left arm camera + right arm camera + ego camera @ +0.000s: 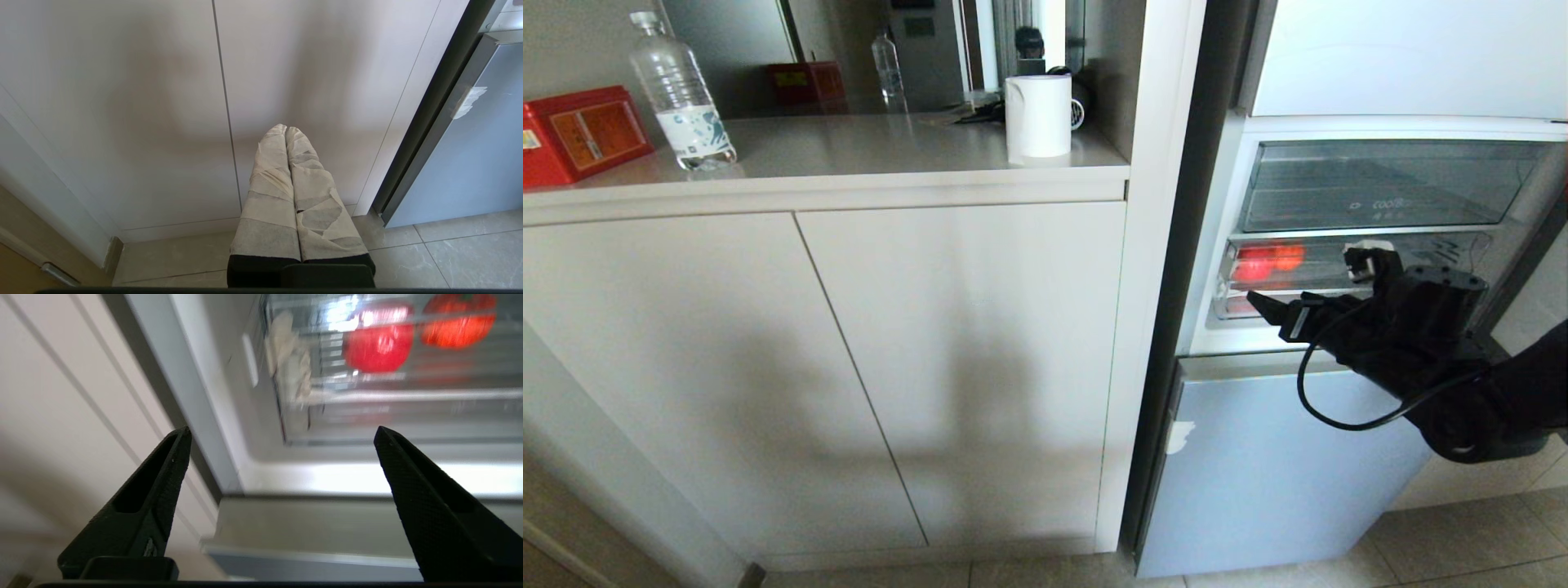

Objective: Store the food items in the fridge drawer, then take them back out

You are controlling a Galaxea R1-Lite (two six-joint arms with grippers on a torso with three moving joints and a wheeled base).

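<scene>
Two food items lie inside the shallow clear fridge drawer (1327, 263): a red one (1255, 270) and an orange-red one (1289, 256) beside it. The right wrist view shows the red piece (378, 345) and the orange-red piece (457, 322) behind the drawer's (367, 397) clear front. My right gripper (1303, 279) hangs just in front of that drawer, a little below the food, open and empty (282, 430). My left gripper (286, 129) is shut with nothing in it; its taped fingers point at the cabinet doors low near the floor.
A taller clear drawer (1380, 184) sits above the shallow one. The grey-blue lower fridge door (1274, 465) is closed below. Left of the fridge stand white cabinet doors (849, 351) under a counter holding a water bottle (682, 94), a white jug (1039, 114) and a red box (584, 135).
</scene>
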